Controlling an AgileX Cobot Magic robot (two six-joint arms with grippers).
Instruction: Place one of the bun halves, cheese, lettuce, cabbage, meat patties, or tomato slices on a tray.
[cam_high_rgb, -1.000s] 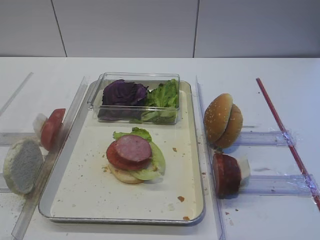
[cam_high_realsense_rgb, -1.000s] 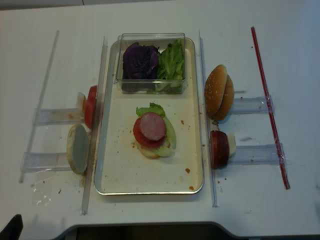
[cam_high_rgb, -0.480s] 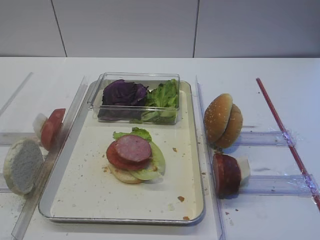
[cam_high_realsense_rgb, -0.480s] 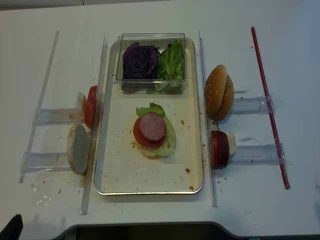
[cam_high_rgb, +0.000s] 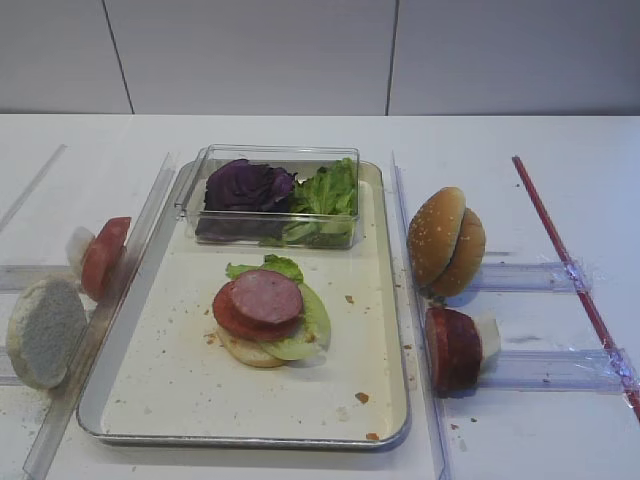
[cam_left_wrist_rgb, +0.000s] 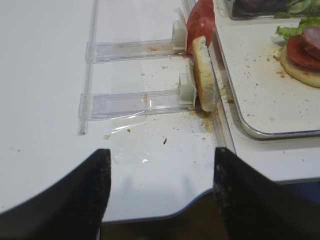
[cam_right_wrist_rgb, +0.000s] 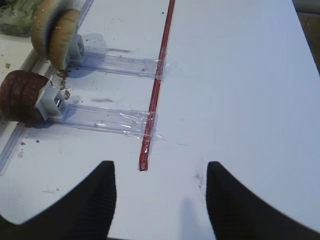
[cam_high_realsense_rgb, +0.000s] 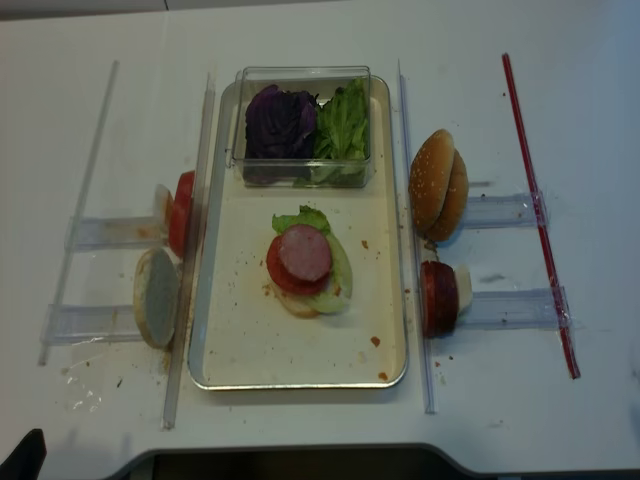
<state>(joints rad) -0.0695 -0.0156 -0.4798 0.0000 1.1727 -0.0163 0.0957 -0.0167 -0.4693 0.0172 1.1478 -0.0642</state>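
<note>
On the cream tray (cam_high_rgb: 170, 395) lies a stack: a pale bun half (cam_high_rgb: 245, 352), lettuce (cam_high_rgb: 314, 322), a tomato slice (cam_high_rgb: 228, 318) and a meat patty (cam_high_rgb: 266, 295) on top. Left of the tray a tomato slice (cam_high_rgb: 103, 257) and a pale bun half (cam_high_rgb: 45, 330) stand on edge in clear racks. On the right stand sesame bun halves (cam_high_rgb: 445, 240) and meat patties (cam_high_rgb: 455, 348). My left gripper (cam_left_wrist_rgb: 160, 162) is open over the table's front edge, short of that bun half (cam_left_wrist_rgb: 204, 80). My right gripper (cam_right_wrist_rgb: 160, 172) is open over bare table, right of the patties (cam_right_wrist_rgb: 20, 95).
A clear plastic box (cam_high_rgb: 270, 155) at the tray's far end holds purple cabbage (cam_high_rgb: 245, 185) and green lettuce (cam_high_rgb: 328, 190). Long clear rails (cam_high_rgb: 415, 330) flank the tray. A red strip (cam_high_rgb: 570, 270) is taped along the right. Crumbs speckle the tray and the table near the left racks.
</note>
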